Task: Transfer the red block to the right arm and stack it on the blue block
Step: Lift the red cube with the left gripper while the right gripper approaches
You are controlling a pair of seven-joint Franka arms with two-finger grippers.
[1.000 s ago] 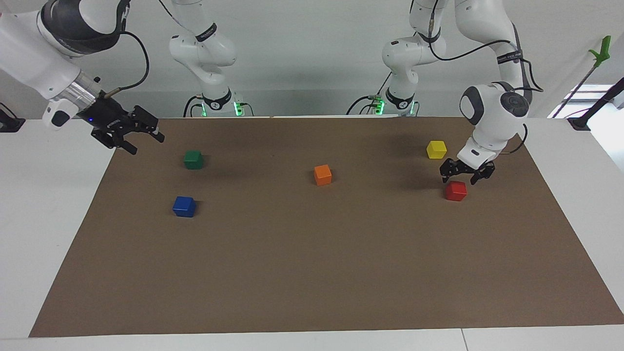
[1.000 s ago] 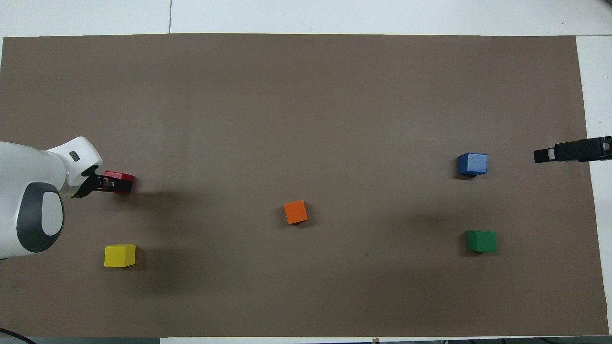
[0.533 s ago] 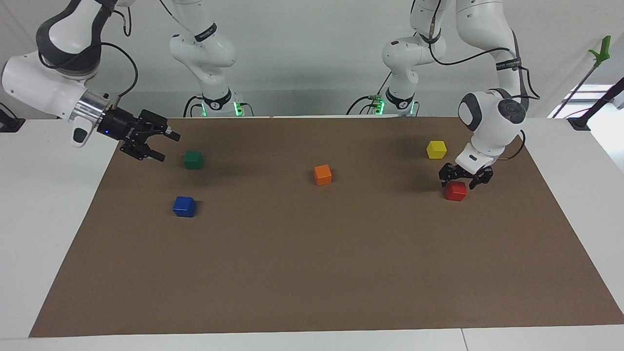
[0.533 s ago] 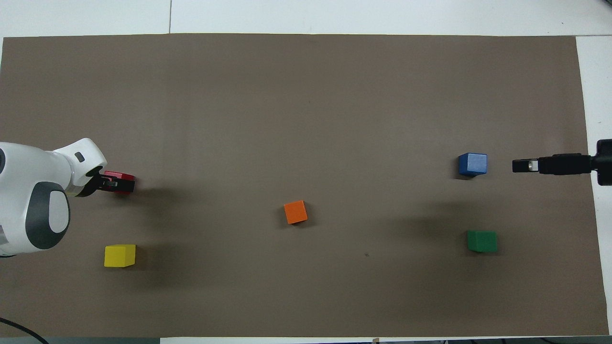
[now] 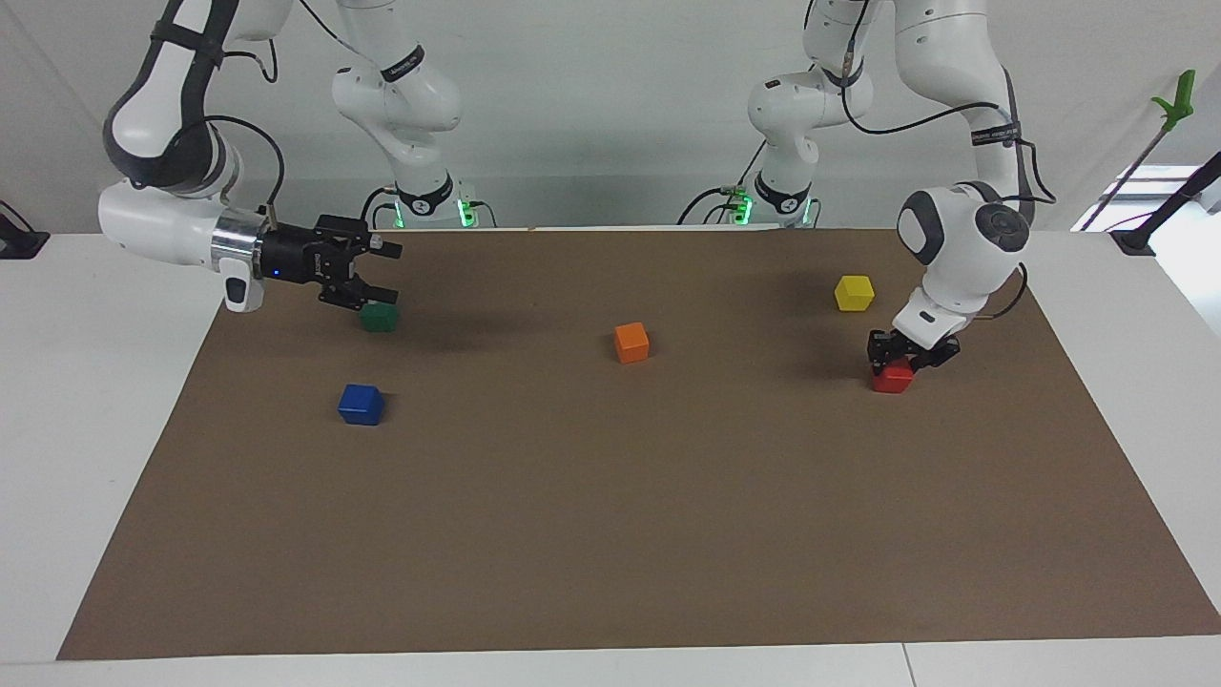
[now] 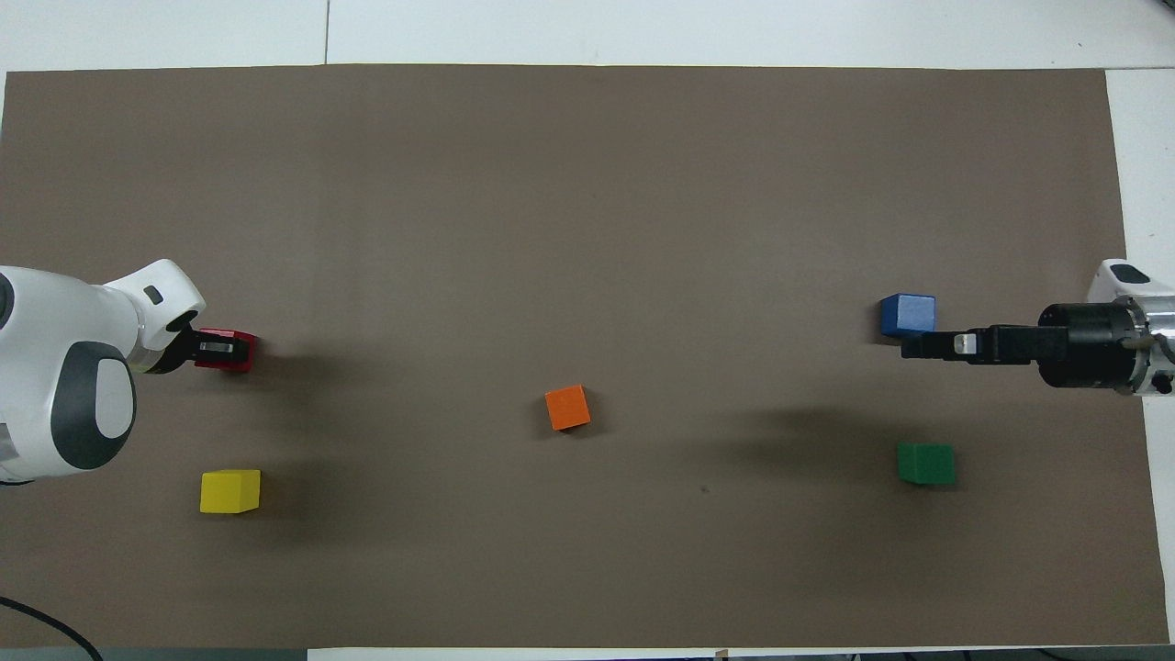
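Observation:
The red block [image 5: 894, 383] sits on the brown mat toward the left arm's end of the table. My left gripper [image 5: 897, 358] is down on it with its fingers closed around its sides; in the overhead view the gripper [image 6: 216, 347] covers most of the red block [image 6: 246, 354]. The blue block [image 5: 361, 404] sits on the mat toward the right arm's end. My right gripper [image 5: 385, 272], the one with the blue light, is open and empty, held level in the air over the mat between the blue block [image 6: 908, 314] and the green cube.
A dark green cube [image 5: 379, 318] lies nearer to the robots than the blue block. An orange cube [image 5: 631, 342] sits mid-mat. A yellow cube [image 5: 854, 292] lies nearer to the robots than the red block. The brown mat [image 5: 610, 534] covers most of the white table.
My left gripper has come down and closed its fingers on the red block. My right arm has swung in from the table's end, over the mat toward the green and blue cubes.

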